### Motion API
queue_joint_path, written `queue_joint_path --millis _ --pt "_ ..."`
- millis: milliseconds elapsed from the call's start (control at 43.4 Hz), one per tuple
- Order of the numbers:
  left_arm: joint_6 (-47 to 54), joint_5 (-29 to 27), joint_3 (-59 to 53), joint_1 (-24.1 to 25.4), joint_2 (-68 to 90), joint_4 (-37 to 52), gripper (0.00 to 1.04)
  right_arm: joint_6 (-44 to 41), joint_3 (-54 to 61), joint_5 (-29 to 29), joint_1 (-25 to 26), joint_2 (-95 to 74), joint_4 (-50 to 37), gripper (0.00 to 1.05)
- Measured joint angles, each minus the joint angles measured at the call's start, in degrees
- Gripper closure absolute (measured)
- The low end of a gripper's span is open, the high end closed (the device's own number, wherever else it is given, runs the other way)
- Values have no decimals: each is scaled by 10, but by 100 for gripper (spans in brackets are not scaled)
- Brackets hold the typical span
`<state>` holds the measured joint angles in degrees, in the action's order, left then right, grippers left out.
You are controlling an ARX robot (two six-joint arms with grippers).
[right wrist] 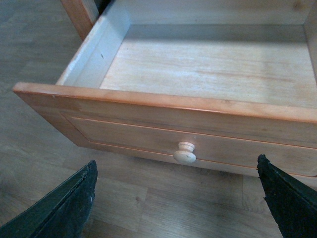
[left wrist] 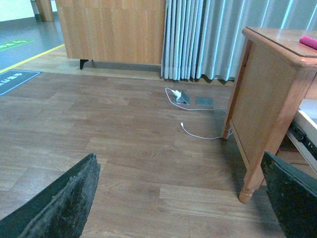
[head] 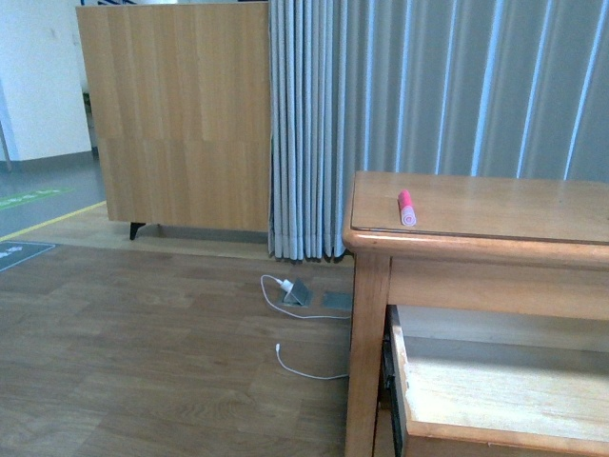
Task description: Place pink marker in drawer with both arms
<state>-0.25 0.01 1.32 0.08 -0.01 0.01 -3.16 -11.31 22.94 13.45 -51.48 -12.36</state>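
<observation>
The pink marker (head: 405, 207) lies on the dresser's wooden top (head: 495, 205), paler cap end toward me; its tip also shows as the pink marker (left wrist: 308, 42) at the edge of the left wrist view. The drawer (head: 495, 386) stands pulled out and empty; the right wrist view looks down into the drawer (right wrist: 163, 101) and onto a round pale knob (right wrist: 184, 152). My right gripper (right wrist: 178, 198) is open just in front of that knob, nothing between its fingers. My left gripper (left wrist: 183, 198) is open over the floor, left of the dresser leg (left wrist: 252, 181). Neither arm shows in the front view.
A white cable (head: 309, 371) and a floor socket (head: 296, 292) lie on the wood floor left of the dresser. A wooden cabinet (head: 176, 114) and grey curtains (head: 428, 86) stand behind.
</observation>
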Motion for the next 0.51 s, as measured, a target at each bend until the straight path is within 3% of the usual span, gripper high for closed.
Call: queue_joint_path --millis 207,507 --pt "0 0 0 0 0 0 6 -1 0 64 57 168 123 8" --pt "0 0 0 0 0 0 6 21 1 95 101 209 142 8"
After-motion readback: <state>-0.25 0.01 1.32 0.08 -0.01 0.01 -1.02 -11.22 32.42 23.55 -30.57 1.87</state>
